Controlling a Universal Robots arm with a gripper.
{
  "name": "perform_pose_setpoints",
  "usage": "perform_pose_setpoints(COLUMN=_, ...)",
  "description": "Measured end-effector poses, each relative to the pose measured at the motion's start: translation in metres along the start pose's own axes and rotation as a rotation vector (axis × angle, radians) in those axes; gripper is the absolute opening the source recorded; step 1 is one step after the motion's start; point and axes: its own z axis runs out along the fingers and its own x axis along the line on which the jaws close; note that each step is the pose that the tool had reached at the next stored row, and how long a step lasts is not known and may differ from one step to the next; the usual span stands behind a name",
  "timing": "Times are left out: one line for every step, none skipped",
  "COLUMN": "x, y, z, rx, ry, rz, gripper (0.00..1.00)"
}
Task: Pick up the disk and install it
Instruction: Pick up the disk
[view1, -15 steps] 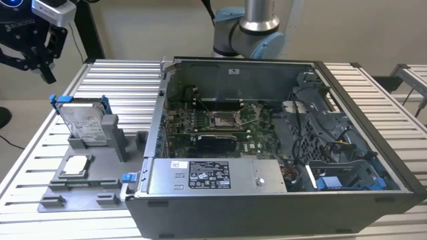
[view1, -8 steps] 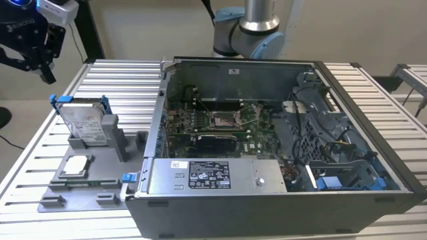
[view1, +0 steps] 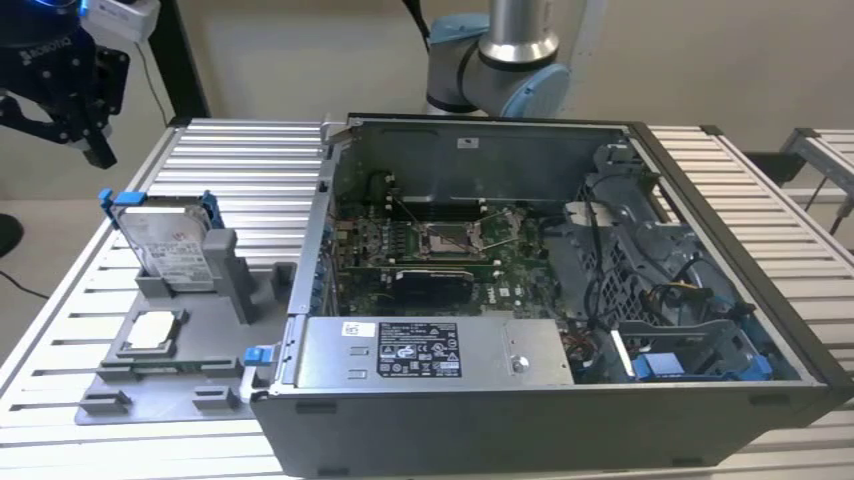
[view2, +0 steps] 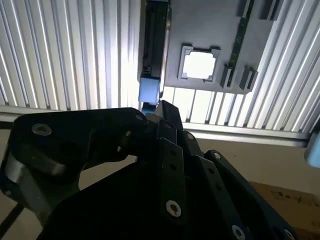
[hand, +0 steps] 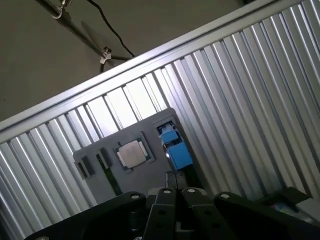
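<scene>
The disk (view1: 167, 248) is seen standing on its edge in a grey holder (view1: 224, 265). The holder is part of a flat grey tray (view1: 150, 385). The tray is laid on the ribbed metal table (view1: 240, 160), at the exterior view's left. A white label is seen on the disk's face, and a bright blue frame is fitted around it. A small square silver chip (view1: 154, 328) is set in the same tray, near the disk.

The gripper (view1: 98, 155) is held up in the air, further toward the exterior view's left, well apart from the disk. Nothing is touched by it. Its fingers are pressed together, and nothing is held between them.

In the second wrist view, the disk (view2: 152, 47) is seen from its thin edge, and the gripper's tip (view2: 160, 106) is lined up with its blue end. In the first wrist view, the blue frame is seen beside the chip (hand: 131, 154).

An open computer case (view1: 561, 300) is placed just beside the tray, at the exterior view's right of it. A green board (view1: 441, 240) and a big grey box (view1: 414, 350) with a white label are seen inside. The disk is not yet put into the case. The arm's base (view1: 514, 45) is seen behind the case.
</scene>
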Motion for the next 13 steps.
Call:
perform_pose_setpoints(x=0.0, y=0.0, z=0.0, rx=-0.0002, ry=0.0001, rz=-0.007, gripper=0.0)
perform_pose_setpoints(x=0.0, y=0.0001, z=0.0001, rx=-0.0006, ry=0.0002, rz=-0.021, gripper=0.0)
perform_pose_setpoints(x=0.0, y=0.0001, z=0.0003, rx=-0.0011, ry=0.0003, rz=-0.04, gripper=0.0)
perform_pose_setpoints(x=0.0, y=0.0002, z=0.0005, rx=-0.0017, ry=0.0006, rz=-0.058, gripper=0.0)
perform_pose_setpoints(x=0.0, y=0.0002, z=0.0007, rx=-0.0023, ry=0.0008, rz=-0.076, gripper=0.0)
perform_pose_setpoints(x=0.0, y=0.0002, z=0.0009, rx=-0.0029, ry=0.001, rz=-0.094, gripper=0.0)
perform_pose_setpoints(x=0.0001, y=0.0001, z=0.0012, rx=-0.0035, ry=0.0012, rz=-0.112, gripper=0.0)
perform_pose_setpoints(x=0.0001, y=0.0001, z=0.0015, rx=-0.0041, ry=0.0015, rz=-0.131, gripper=0.0)
perform_pose_setpoints(x=0.0001, y=0.0001, z=0.0019, rx=-0.0047, ry=0.0017, rz=-0.149, gripper=0.0)
perform_pose_setpoints(x=0.0001, y=0.0001, z=0.0022, rx=-0.0053, ry=0.0019, rz=-0.167, gripper=0.0)
perform_pose_setpoints(x=0.0001, y=0.0001, z=0.0025, rx=-0.0059, ry=0.0022, rz=-0.185, gripper=0.0)
perform_pose_setpoints(x=0.0001, y=0.0001, z=0.0028, rx=-0.0064, ry=0.0024, rz=-0.203, gripper=0.0)
perform_pose_setpoints(x=0.0001, y=0.0001, z=0.0032, rx=-0.0069, ry=0.0025, rz=-0.221, gripper=0.0)
